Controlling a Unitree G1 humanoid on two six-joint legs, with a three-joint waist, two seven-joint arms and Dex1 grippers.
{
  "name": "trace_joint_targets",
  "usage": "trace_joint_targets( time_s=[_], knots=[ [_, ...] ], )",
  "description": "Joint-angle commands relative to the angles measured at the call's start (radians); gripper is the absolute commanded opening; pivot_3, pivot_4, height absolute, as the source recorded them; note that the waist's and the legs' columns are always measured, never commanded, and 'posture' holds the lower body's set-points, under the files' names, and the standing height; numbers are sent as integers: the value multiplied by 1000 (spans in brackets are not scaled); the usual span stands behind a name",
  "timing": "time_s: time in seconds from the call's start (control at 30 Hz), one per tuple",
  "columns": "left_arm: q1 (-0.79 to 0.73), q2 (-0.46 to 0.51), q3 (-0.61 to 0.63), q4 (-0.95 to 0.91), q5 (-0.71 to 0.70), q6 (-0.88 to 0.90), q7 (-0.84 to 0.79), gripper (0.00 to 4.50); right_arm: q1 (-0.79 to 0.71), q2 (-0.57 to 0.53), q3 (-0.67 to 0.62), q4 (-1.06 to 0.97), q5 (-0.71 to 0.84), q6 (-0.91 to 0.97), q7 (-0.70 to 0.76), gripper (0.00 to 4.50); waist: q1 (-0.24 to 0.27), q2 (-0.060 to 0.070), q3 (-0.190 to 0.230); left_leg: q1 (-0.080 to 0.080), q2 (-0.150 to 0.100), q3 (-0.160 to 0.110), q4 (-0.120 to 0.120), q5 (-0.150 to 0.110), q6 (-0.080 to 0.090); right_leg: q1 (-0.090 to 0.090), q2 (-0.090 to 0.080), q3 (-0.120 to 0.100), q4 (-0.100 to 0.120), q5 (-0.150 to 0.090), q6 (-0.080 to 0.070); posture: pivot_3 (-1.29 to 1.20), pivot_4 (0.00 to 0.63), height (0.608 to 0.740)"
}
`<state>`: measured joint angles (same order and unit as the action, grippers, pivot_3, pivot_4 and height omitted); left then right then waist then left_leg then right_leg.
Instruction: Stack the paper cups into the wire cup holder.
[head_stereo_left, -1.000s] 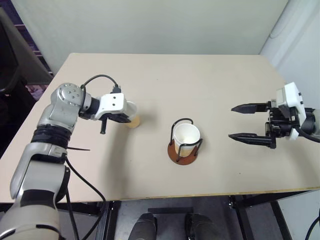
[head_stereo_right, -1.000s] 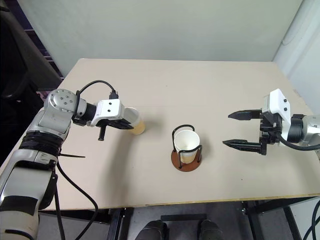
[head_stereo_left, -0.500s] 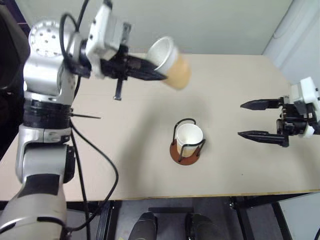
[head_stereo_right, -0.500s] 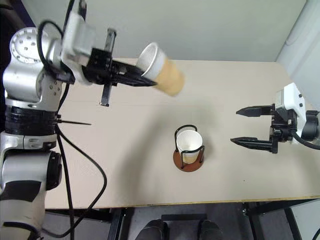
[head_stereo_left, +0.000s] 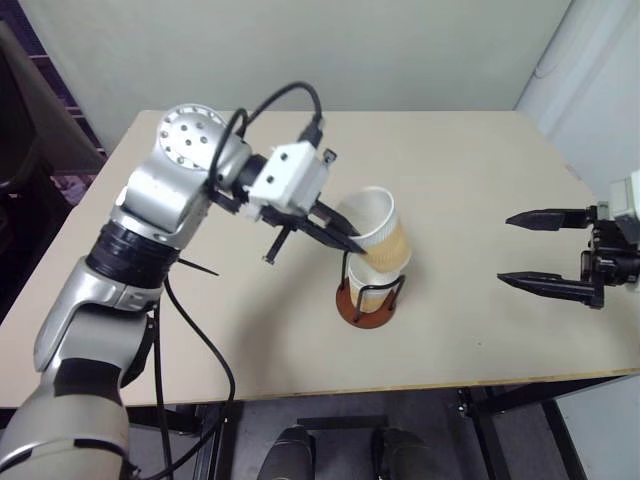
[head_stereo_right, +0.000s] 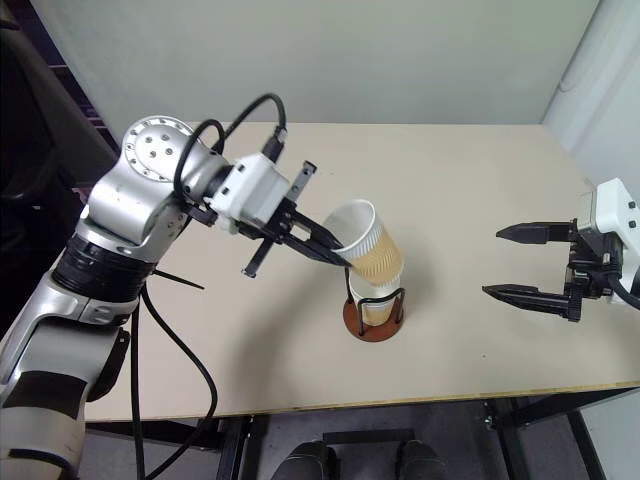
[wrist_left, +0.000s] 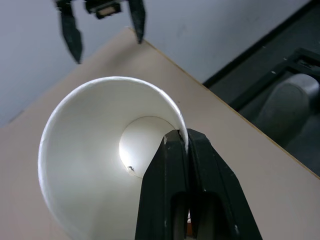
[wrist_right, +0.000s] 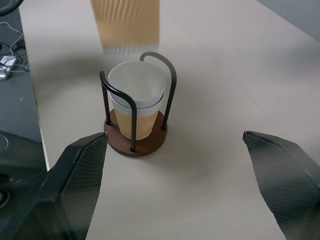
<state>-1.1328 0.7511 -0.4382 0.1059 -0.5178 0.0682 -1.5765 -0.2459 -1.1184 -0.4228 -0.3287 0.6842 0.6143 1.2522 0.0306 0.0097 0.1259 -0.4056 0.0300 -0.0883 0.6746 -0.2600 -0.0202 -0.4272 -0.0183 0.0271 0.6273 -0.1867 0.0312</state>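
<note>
My left claw (head_stereo_right: 338, 243) is pinching the rim of a paper cup (head_stereo_right: 368, 243), one finger inside the mouth and one outside, and the cup hangs tilted just above the wire holder (head_stereo_right: 374, 306) near the middle of the worktop (head_stereo_right: 480, 180). The holder already carries nested cups (wrist_right: 136, 97) between its black loops. My right claw (head_stereo_right: 528, 264) is spread wide and empty, well off to the side. The risk I see is the tilt: if I lower the cup as it leans, its bottom edge could catch on a wire loop or on the rim of the cup below instead of sliding inside. That could tip or push the light holder, or twist the cup out of my thin grip on its rim. Squeezing the rim this hard may also crease the paper, so it nests badly.
</note>
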Motion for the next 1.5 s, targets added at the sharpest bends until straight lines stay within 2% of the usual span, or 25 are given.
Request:
trace_joint_targets(
  time_s=[0.03, 0.23, 0.47, 0.57, 0.77, 0.9, 0.97, 1.1, 1.2, 1.27, 1.37, 1.43, 1.5],
  knots=[
    [-5, 15, -23, -1, 33, -59, -38, 36, 10, -12, -60, -34, 19, 4, -19, 4500, 0, 0, 0, 0, 0, 0, 0, 0, 0, 0, 0, 0, 0, 0, 0, 0, 150, 740],
    [7, -10, -34, 42, 116, -103, -38, 36, 30, -5, -67, -54, 25, 7, -38, 4500, 0, 0, 0, 0, 0, 1, 0, 0, 1, 0, 0, 0, 0, 0, 0, 0, 150, 740],
    [25, -3, -45, 21, 114, -98, -38, 36, 26, -3, -52, -47, 19, -2, -44, 4500, 0, 0, 0, 0, 0, 1, 0, -1, 1, 0, 0, 0, -1, -1, 1, 0, 150, 740],
    [35, -15, -41, 9, 132, -77, -38, 654, 20, -4, -44, -45, 19, -4, -43, 4500, 0, 0, 0, 0, 0, 1, 0, -1, 1, 0, 0, 0, -1, -1, 1, 0, 150, 740],
    [41, -44, -4, 13, 173, -58, -32, 2775, 6, 1, -18, -48, 26, -6, -39, 4500, 1, 0, 0, 0, 0, 2, 0, -1, 1, 0, 0, 1, -1, -1, 1, 0, 150, 740],
    [41, -73, 45, 25, 203, -40, 56, 4182, -41, 9, 35, -10, 13, -29, -31, 4500, 0, 0, 0, 0, 0, 3, 0, -1, 1, 0, 0, 1, -1, -1, 1, 0, 150, 740],
    [41, -80, 112, 17, 179, 49, 139, 4182, -89, 20, 81, 26, 3, -47, -21, 4500, -1, 0, 0, 0, 0, 4, 0, -1, 1, 0, 0, 2, -1, -1, 1, 0, 150, 740],
    [152, 36, 275, -42, 118, 206, 204, 4182, -187, 57, 190, 140, -46, -92, 15, 4500, -18, 1, 0, 2, 1, 7, -1, -1, 1, 0, 0, 2, 0, 0, 2, 0, 150, 740],
    [375, 202, 428, -84, 84, 307, 211, 4182, -249, 75, 241, 294, -86, -128, 61, 4500, -36, 3, -1, 6, 2, 10, -5, 0, -2, -1, 1, 4, 0, -1, 1, 0, 150, 740],
    [575, 293, 552, -119, 31, 336, 156, 4182, -265, 66, 259, 380, -114, -156, 103, 4500, -39, 3, -1, 6, 2, 11, -8, 4, -8, -3, 1, 5, 0, -2, 1, 0, 150, 740],
    [804, 354, 693, -118, 12, 337, 132, 4182, -277, 58, 268, 482, -138, -177, 155, 4500, -27, 2, -1, 3, 2, 9, -9, 3, -11, -8, 1, 6, 2, -5, -2, 0, 150, 740],
    [903, 365, 762, -126, 2, 341, 134, 4182, -279, 53, 272, 536, -156, -196, 181, 4500, -13, 1, -1, 1, 2, 8, -9, 2, -9, -9, 0, 6, 2, -6, -5, 0, 150, 740],
    [954, 364, 799, -133, 0, 343, 148, 4182, -289, 54, 275, 572, -168, -208, 196, 4500, -1, 1, -1, 1, 2, 8, -9, -4, 1, -9, 0, 5, 4, -11, -12, 0, 150, 740]
  ],
)
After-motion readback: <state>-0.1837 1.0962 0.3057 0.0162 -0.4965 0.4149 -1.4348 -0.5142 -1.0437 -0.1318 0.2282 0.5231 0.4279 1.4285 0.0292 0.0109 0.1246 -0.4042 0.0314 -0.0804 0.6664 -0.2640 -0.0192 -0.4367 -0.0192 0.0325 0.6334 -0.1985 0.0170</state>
